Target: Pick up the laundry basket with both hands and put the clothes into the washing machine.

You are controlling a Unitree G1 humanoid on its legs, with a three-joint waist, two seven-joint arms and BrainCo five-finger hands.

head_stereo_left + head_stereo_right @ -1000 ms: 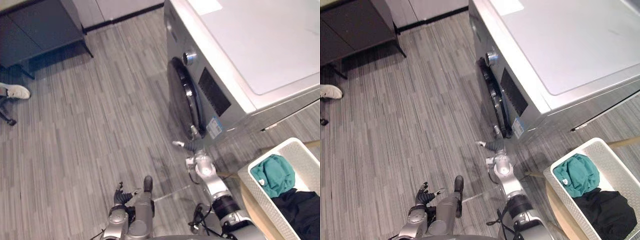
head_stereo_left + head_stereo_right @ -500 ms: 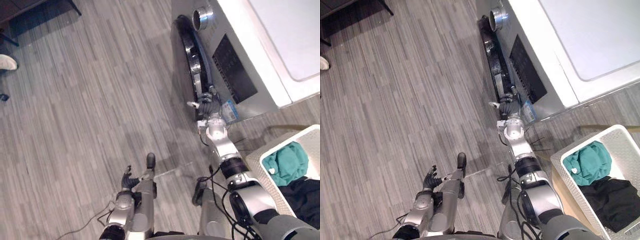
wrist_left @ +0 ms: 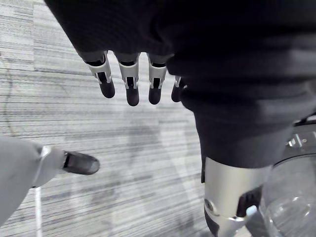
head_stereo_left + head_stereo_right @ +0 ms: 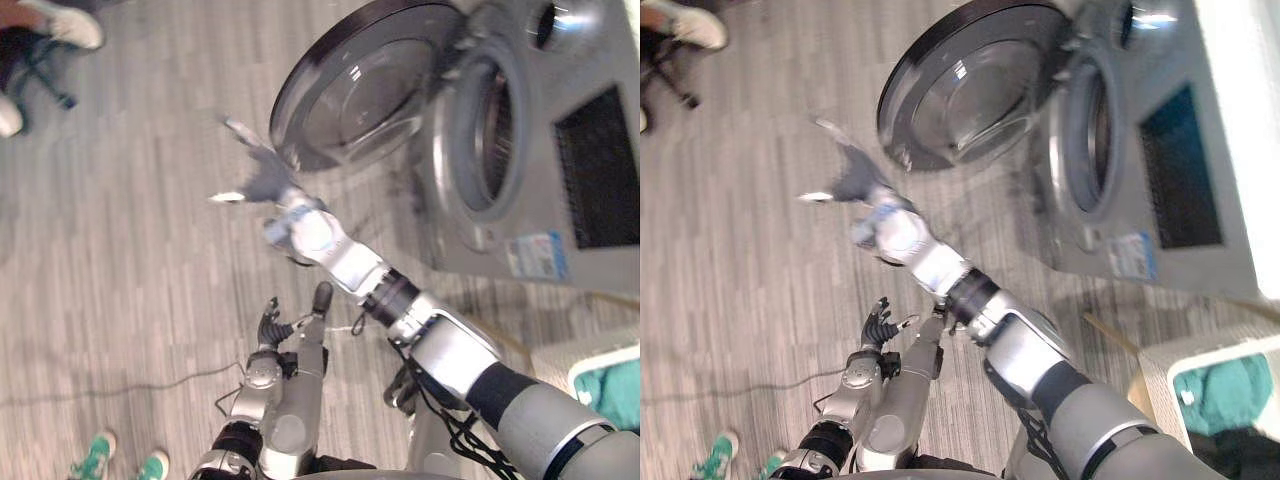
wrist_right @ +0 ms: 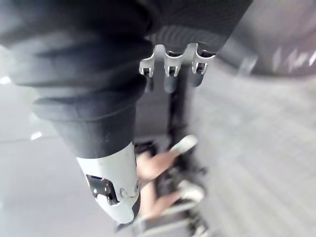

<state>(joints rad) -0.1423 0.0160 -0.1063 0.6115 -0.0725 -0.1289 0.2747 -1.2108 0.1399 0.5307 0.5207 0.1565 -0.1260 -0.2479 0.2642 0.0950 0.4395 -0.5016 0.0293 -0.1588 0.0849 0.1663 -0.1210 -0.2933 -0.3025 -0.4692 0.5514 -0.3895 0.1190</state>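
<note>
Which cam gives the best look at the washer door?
Right eye view: the open washer door shows nearly whole, rim and glass. Left eye view shows much the same. Left wrist view catches a glassy edge, possibly it.

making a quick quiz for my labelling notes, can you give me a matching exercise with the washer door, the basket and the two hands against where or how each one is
Things
1. washing machine door
2. laundry basket
3. right hand
4. left hand

Place or state
a. lower right of the eye views, with a teal cloth in it
b. low in the eye views, fingers relaxed, holding nothing
c. standing wide open
d. fingers spread above the floor, near the door's edge

Pairs: 1-c, 2-a, 3-d, 4-b
</note>
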